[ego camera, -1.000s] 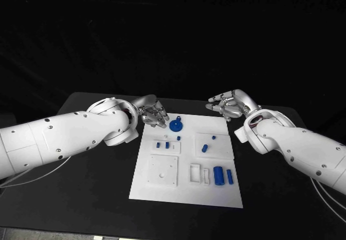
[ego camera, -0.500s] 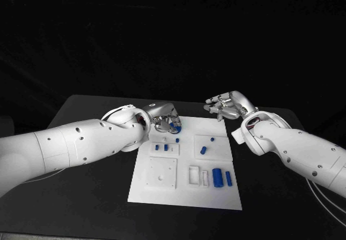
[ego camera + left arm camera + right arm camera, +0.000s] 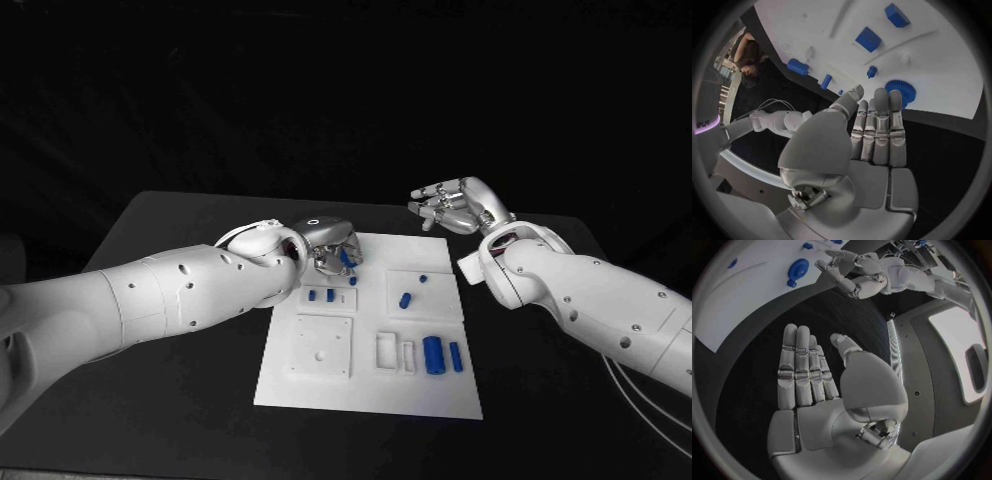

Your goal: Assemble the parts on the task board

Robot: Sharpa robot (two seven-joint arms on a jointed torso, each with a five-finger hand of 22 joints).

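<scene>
- The white left arm reaches in low, and its silver many-fingered left hand (image 3: 329,243) holds nothing, fingers straight and side by side.
- The white right arm is bent, lifting its silver right hand (image 3: 454,205), flat-palmed with nothing in it.

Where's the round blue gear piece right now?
In the head view, the round blue gear piece sits at the white task board's far end, just under the left hand.

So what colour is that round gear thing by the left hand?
Blue. The gear shows best in the left wrist view, just past the left hand.
</scene>
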